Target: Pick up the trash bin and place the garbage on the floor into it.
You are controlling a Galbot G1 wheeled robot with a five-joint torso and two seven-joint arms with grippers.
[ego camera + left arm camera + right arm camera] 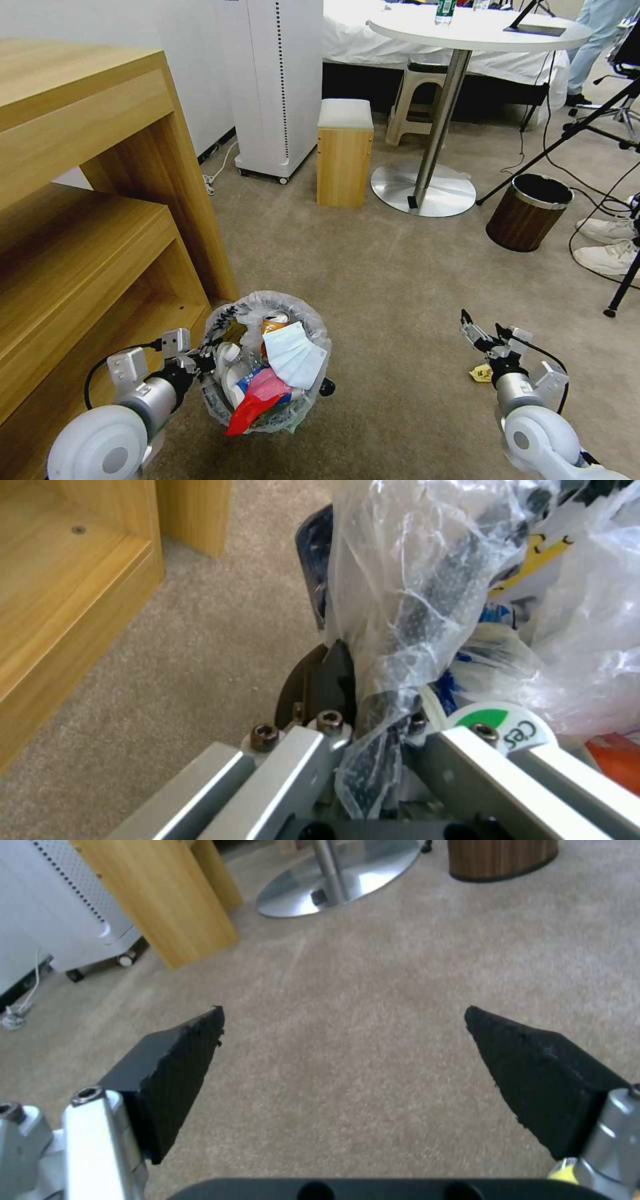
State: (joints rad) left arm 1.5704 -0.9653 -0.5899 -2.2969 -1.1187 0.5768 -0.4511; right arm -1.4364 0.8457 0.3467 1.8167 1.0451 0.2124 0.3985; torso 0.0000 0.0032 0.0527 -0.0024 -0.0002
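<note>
Down by the foot of the wooden shelf unit (100, 220), the trash bin (267, 363) sits low over the floor (400, 280), its crinkly bag stuffed nearly to the brim. The left gripper (203, 360) is clamped on the near side of the rim; in the left wrist view the dark bin wall and a fold of the plastic liner (427, 605) are pinched between its fingers (333, 680), though the bag hides the farther finger almost completely. Whether the bin's base touches the carpet I cannot tell, since the bag and arm cover it.

Inside, the garbage is a jumble: a white slipper (293, 353) lies on top, an orange can (275, 323) pokes up behind it, and a red wrapper (250, 410) hangs over the front edge. What lies deeper is buried. A small black piece (327, 387) shows just beside the bin's right side; I cannot make out what it is.

Well apart to the right, the right gripper (481, 329) hovers with its jaws spread wide and holding nothing. A yellow wrapper (480, 373) lies on the carpet just beside that arm's wrist, partly hidden by it. The brown bin (528, 212) stands farther off near the round table (467, 30).
</note>
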